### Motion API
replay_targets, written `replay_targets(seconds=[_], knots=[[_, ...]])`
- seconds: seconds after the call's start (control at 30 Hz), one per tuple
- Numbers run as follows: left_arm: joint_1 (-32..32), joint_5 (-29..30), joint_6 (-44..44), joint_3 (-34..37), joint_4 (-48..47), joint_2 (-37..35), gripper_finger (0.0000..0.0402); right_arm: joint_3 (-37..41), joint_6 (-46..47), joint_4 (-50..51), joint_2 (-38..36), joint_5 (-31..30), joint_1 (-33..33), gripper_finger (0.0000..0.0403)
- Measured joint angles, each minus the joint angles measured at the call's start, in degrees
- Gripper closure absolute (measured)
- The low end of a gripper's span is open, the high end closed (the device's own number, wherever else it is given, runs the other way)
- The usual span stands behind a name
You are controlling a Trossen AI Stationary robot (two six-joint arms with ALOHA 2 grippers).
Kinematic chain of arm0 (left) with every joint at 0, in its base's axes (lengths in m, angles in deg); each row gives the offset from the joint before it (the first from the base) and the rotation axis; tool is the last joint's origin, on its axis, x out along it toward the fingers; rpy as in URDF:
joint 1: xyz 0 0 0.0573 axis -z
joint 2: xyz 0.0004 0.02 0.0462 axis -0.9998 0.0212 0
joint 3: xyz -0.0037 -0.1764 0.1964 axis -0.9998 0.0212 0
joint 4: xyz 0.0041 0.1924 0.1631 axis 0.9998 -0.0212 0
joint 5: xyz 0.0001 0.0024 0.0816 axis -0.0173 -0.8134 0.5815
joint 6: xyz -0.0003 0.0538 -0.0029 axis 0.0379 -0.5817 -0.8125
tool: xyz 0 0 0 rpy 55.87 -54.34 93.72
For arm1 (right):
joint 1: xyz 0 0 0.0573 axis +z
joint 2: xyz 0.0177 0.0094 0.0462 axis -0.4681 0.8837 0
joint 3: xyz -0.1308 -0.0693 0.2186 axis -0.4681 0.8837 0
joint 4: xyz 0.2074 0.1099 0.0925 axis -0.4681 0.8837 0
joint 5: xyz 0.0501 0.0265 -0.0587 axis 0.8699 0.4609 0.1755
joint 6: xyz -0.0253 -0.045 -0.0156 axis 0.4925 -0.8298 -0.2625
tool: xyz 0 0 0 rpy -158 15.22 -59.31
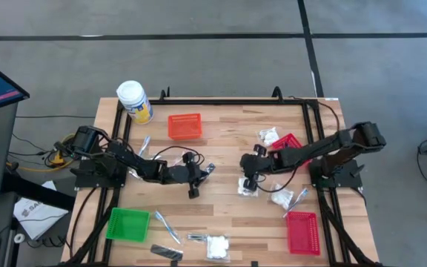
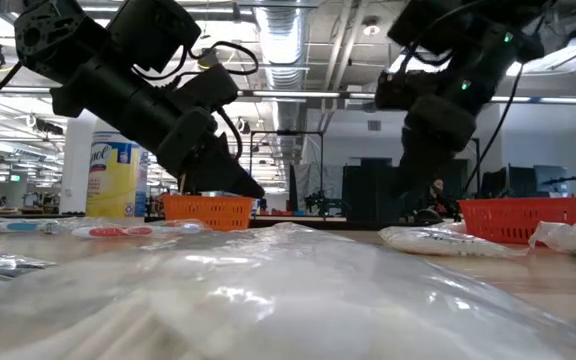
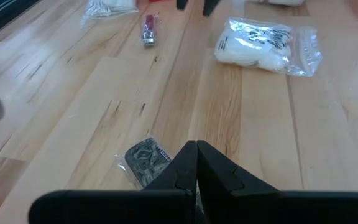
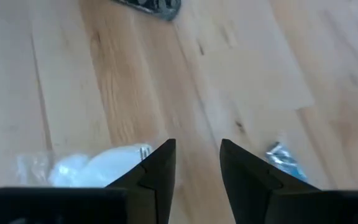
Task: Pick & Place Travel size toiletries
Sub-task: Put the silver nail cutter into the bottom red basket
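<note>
Hovering over the wooden table point(image 1: 221, 215) middle, the left gripper point(image 3: 196, 163) is clenched empty beside a silvery sachet point(image 3: 145, 159) — the right gripper point(image 4: 197, 163) stands parted above a white packet point(image 4: 98, 167).

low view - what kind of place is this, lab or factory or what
Probably an open-plan robotics lab or workshop: bare ceiling ducts overhead, rows of workstations behind, and a wooden table in a black frame carrying two arms.

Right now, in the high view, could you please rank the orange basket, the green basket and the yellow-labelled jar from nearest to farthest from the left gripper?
Measured from the left gripper, shut near the table's middle:
1. Orange basket, just beyond it toward the table's far edge.
2. Green basket, at the near left corner.
3. Yellow-labelled jar, at the far left corner; only slightly farther than the green basket.
</note>
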Motion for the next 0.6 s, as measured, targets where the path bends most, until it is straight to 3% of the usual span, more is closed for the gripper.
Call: replay_targets(seconds=[0.3, 0.6], knots=[[0.0, -0.09, 0.04, 0.0, 0.69, 0.0, 0.0399, -0.06, -6.36, 8.01, -4.59, 0.45, -4.24, 0.0268], [0.0, -1.57, 0.46, 0.0, 1.31, 0.0, 0.0399, -0.04, -12.01, 12.45, -4.63, 0.35, -7.57, 0.0163]])
